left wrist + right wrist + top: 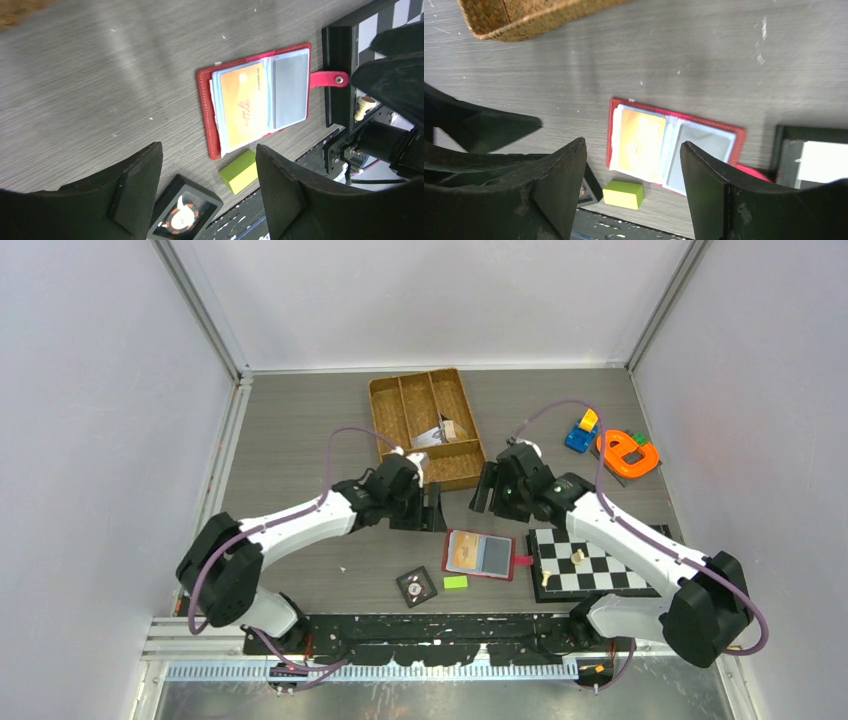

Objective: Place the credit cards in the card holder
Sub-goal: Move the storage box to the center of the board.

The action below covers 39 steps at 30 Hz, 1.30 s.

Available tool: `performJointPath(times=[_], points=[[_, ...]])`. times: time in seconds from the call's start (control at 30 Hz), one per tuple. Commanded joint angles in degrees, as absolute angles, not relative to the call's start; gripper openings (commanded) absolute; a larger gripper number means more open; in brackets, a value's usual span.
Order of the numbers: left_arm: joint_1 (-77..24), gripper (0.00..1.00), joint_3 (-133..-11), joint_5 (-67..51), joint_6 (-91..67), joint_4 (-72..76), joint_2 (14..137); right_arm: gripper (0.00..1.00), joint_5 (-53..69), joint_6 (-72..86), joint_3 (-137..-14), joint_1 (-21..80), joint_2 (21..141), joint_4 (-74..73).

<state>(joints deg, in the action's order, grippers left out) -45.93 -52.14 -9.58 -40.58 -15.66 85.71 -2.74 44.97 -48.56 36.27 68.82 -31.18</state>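
Note:
The red card holder [481, 556] lies open on the table in front of both arms, its closing tab pointing right. A tan-orange credit card [464, 551] lies in its left side and a grey card [497, 555] in its right side. My left gripper [432, 508] is open and empty, up and left of the holder. My right gripper [485, 488] is open and empty, just beyond it. The left wrist view shows the holder [204, 115], the orange card [242, 102] and the grey card [290, 90]. The right wrist view shows the holder [724, 129] and the orange card [639, 142].
A green block [455, 582] and a black tile with a dial [416, 586] lie near the holder's front left. A chessboard [590, 560] is at its right. A woven tray [425, 425] stands behind. Coloured toys [627, 452] sit at the far right.

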Motion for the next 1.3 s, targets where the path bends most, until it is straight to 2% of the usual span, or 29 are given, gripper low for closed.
performJointPath(times=[0.0,0.13,0.37,0.53,0.77,0.97,1.1,1.2,1.27], points=[[-41.65,0.72,-56.26,-11.76,-35.08,-24.15,80.25,0.74,-9.34,32.32,-59.79,36.39,73.06,-40.5],[-37.01,0.82,-59.72,-12.29,-28.82,-31.52,77.33,0.75,-9.57,27.43,-68.23,35.99,78.18,-41.72],[-23.97,0.85,-64.92,-14.75,-23.43,-37.07,77.5,0.75,-7.61,21.39,-78.35,34.59,87.73,-39.12],[-17.86,0.8,-68.11,-17.75,-25.08,-34.69,82.83,0.74,-2.04,21.52,-84.32,31.21,95.94,-35.83],[-16.88,0.74,-74.65,-18.27,-25.51,-33.5,92.96,0.73,-0.87,19.68,-95.73,29.82,108.22,-34.8],[-16.83,0.72,-84.57,-16.47,-20.71,-40.19,100.08,0.74,-2.47,19.81,-104.24,29.36,116.6,-34.26],[-16.21,0.71,-86.0,-14.87,-20.01,-41.7,103.29,0.74,-5.81,20.38,-108.44,29.33,121.59,-34.77],[-16.08,0.6,-85.86,-15.42,-19.7,-41.27,104.79,0.74,-6.44,20.42,-111.89,29.32,125.63,-35.94],[-16.08,0.56,-85.64,-16.44,-19.72,-40.92,105.64,0.74,-5.84,20.82,-114.17,29.47,127.79,-37.07]])
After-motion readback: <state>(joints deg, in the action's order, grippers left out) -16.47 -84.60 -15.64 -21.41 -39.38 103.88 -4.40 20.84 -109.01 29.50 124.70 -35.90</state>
